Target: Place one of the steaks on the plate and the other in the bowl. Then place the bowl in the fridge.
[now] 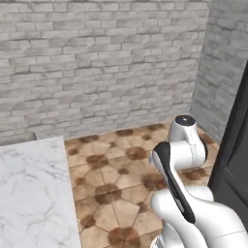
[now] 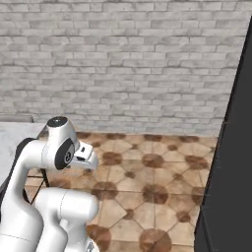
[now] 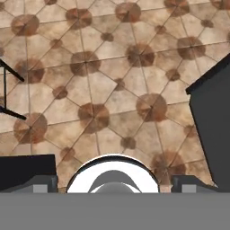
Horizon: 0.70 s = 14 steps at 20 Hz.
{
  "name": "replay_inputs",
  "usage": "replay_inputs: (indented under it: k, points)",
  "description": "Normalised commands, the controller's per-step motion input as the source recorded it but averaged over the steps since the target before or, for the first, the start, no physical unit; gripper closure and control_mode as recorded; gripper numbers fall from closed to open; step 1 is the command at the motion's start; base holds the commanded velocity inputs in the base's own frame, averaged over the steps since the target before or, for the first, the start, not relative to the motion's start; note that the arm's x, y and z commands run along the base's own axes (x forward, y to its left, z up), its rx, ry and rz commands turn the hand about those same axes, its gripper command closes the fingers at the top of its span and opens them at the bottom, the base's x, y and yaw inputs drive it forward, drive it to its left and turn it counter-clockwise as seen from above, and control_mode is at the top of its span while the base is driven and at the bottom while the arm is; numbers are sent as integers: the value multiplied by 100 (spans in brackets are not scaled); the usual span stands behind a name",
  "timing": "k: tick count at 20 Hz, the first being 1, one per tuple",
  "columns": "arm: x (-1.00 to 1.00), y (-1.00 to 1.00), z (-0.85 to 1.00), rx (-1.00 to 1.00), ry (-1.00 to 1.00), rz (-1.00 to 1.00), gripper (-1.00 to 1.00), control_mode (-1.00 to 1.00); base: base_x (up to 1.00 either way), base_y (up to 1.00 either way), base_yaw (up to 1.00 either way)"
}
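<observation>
in the left base view the white arm (image 1: 186, 160) is folded low over the brown tiled floor (image 1: 116, 193), with a white marble worktop (image 1: 34, 193) at the left edge, a grey brick wall (image 1: 97, 63) behind, and the dark fridge (image 1: 237, 160) at the right edge. in the right base view the arm rises at lower left and the fridge fills the right edge as a tall charcoal slab standing on the tiles. in the hand view the gripper (image 3: 113, 183) points down at the bare floor, its fingers (image 3: 40, 183) spread wide and holding nothing, with the dark side of the fridge on the right.
</observation>
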Motion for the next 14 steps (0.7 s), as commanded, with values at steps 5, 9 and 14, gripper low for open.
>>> replay_inputs:
  k: [5,9,14]
  points:
    - [0,0,0,0,0,0,-100,100,100,0,0]
    - [0,0,0,0,0,0,-100,100,100,-1,0]
    - [0,0,0,0,0,0,-100,100,100,-2,0]
